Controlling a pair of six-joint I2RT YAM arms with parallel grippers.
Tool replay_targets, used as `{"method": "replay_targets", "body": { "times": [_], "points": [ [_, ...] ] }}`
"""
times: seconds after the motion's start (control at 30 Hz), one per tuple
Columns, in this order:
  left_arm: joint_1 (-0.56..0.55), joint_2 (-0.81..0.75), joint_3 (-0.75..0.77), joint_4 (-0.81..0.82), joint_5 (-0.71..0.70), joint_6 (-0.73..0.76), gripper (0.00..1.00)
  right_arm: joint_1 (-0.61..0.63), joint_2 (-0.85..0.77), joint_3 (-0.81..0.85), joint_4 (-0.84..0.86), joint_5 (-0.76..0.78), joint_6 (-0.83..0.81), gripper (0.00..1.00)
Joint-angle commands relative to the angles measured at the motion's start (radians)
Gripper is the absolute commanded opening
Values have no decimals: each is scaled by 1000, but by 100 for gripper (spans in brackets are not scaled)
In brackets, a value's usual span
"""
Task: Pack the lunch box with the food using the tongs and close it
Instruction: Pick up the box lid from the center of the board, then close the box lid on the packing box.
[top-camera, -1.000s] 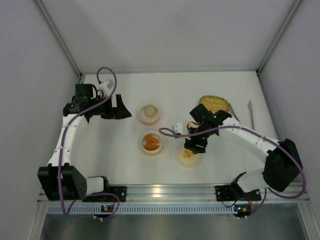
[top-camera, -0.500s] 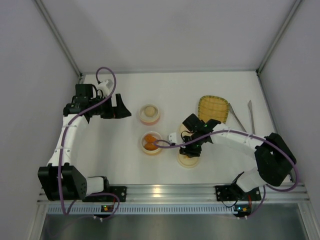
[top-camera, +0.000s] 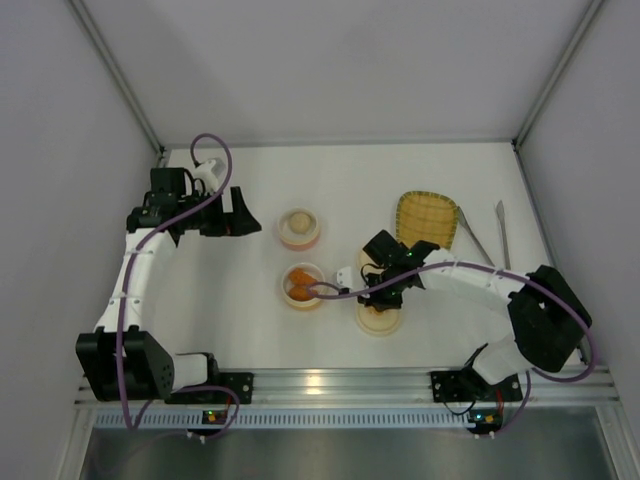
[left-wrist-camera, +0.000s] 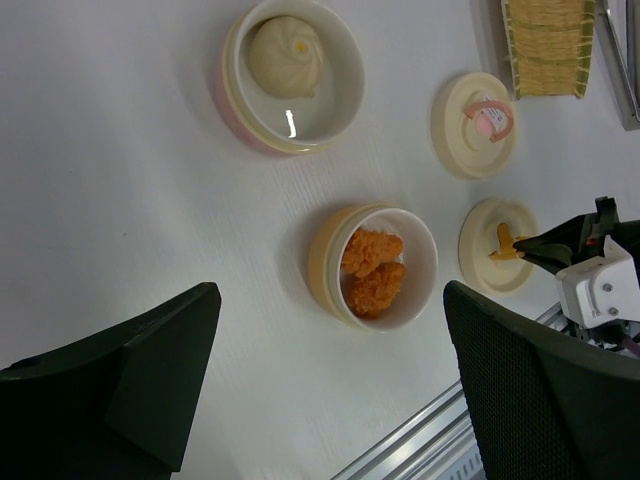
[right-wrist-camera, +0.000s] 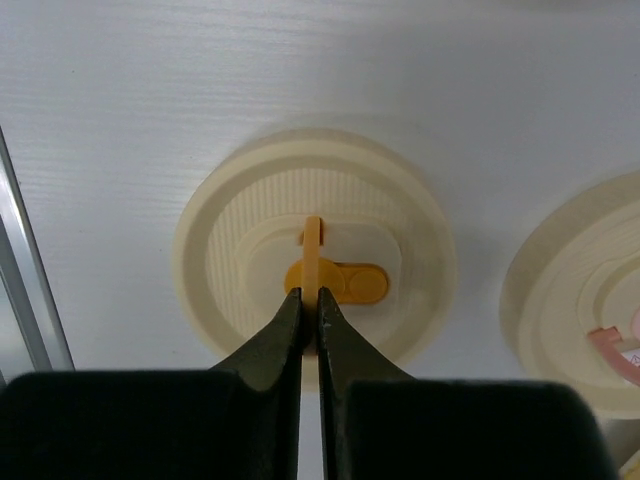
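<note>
I read this as the closing step. The ball (left-wrist-camera: 285, 55) sits in the pink bowl (left-wrist-camera: 232, 105) and the chunks (left-wrist-camera: 372, 270) in the orange bowl (left-wrist-camera: 322, 268). The tongs (top-camera: 502, 230) lie at the right of the worktop (top-camera: 330, 180) beside the tray (top-camera: 428, 218), away from both claws.

My right claw (right-wrist-camera: 310, 300) is pinched tight on the upright orange tab (right-wrist-camera: 312, 245) of the near lid (right-wrist-camera: 225, 260), which lies on the worktop. The left claw (top-camera: 243, 214) hangs wide and empty, left of the bowls.

Next I'd lift straight up, carry the lid left over the orange bowl and set it down level. The thin tab gives little grip, so the lid may swing.

Both lids are cream, round and ribbed, plastic by the look. The 2nd lid (left-wrist-camera: 475, 125) carries a pink tab. The bowls look glossy and smooth, the chunks rough-crusted, the tray woven, and the ball soft with a swirl on top.
</note>
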Motion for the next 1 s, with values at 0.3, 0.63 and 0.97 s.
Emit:
{"method": "replay_targets", "body": {
  "times": [0.3,0.63,0.97],
  "points": [
    [240,47,2,-25,152,-1,98,77,105,653,-200,71,232,0],
    [269,12,-38,-11,109,25,98,197,471,1069,-350,218,327,0],
    [372,54,-67,21,166,-12,98,226,531,1037,-323,213,356,0]
  ]
}}
